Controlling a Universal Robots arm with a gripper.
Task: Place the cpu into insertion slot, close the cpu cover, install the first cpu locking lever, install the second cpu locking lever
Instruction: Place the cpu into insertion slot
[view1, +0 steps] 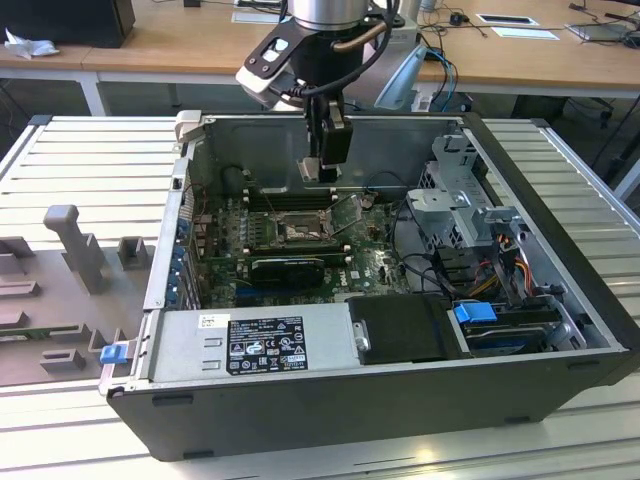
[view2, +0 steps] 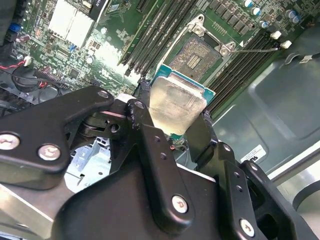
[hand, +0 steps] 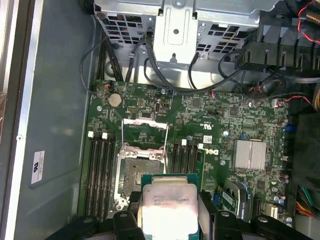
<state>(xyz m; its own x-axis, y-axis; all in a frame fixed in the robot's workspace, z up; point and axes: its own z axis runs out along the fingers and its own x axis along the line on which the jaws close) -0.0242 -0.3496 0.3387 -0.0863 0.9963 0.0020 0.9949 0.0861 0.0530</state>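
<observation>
Wooden desks (view1: 180, 45) run along the back of the room. In front of them a ribbed metal surface (view1: 80, 160) carries the open computer case (view1: 400, 410), laid on its side so I can come at the motherboard (hand: 210, 120) from above. My arm (view1: 320, 15) hangs over the middle of the case. The hand (view2: 175, 114) is clamped on the cpu (view2: 177, 100), with black fingers (view2: 145, 125) on two opposite edges. That leaves the pale face free and holds the chip flat for a level drop. In both wrist views the cpu is in the air, clear of the board. In the first wrist view the insertion slot (hand: 140, 172) shows just past the chip's edge; I cannot tell whether I am squarely over it. The slot lies bare, its brownish-grey centre exposed. The cpu cover (hand: 145, 121) is swung up and back, out of my path, and a thin wire lever (view2: 255, 49) lies released near the memory slots (hand: 100, 170). I judge the chip is not yet seated, and the cover and levers are not yet closed
</observation>
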